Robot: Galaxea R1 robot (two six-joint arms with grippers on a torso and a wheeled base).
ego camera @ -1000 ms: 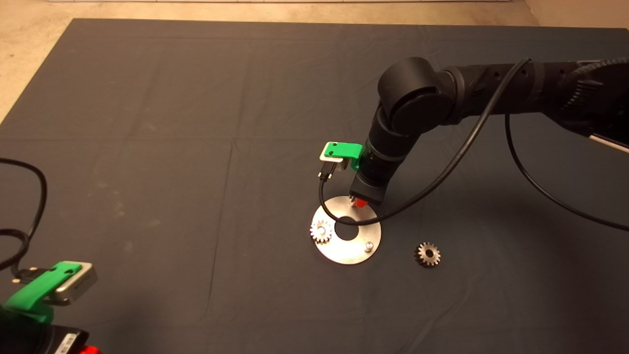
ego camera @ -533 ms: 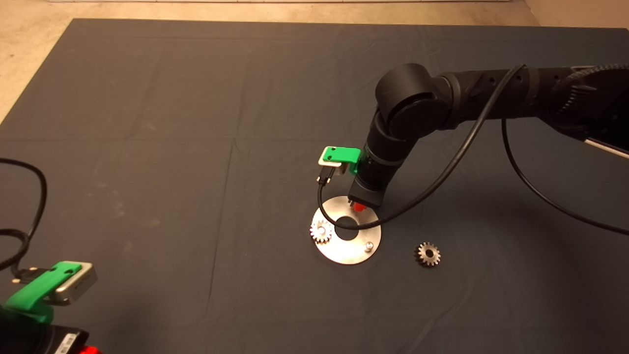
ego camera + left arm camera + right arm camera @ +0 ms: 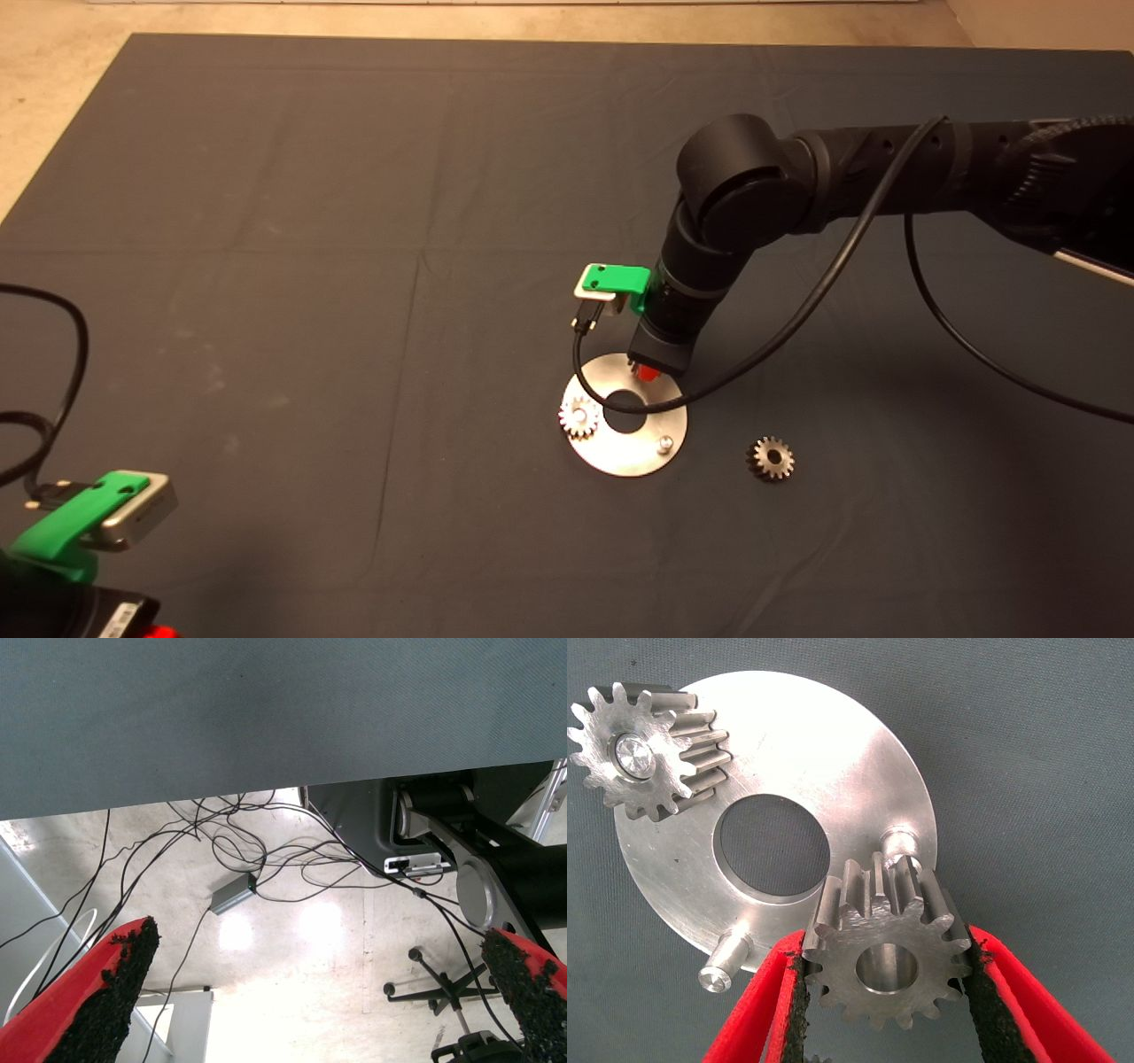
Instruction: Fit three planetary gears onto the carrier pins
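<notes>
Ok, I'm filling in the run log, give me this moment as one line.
right gripper: shut on gear, over disc | seated gear: on pin | spare gear: on mat | left gripper: parked, open

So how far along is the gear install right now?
One gear already sits on a pin of the disc. The right gripper holds a second gear beside a bare pin. A third gear lies on the mat, another pin empty. Left gripper waits, open.

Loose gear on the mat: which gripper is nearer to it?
Right. The right gripper hovers over the disc, some way from the loose gear, gripping another gear. The left gripper waits open at the mat's near-left edge, far off.
</notes>
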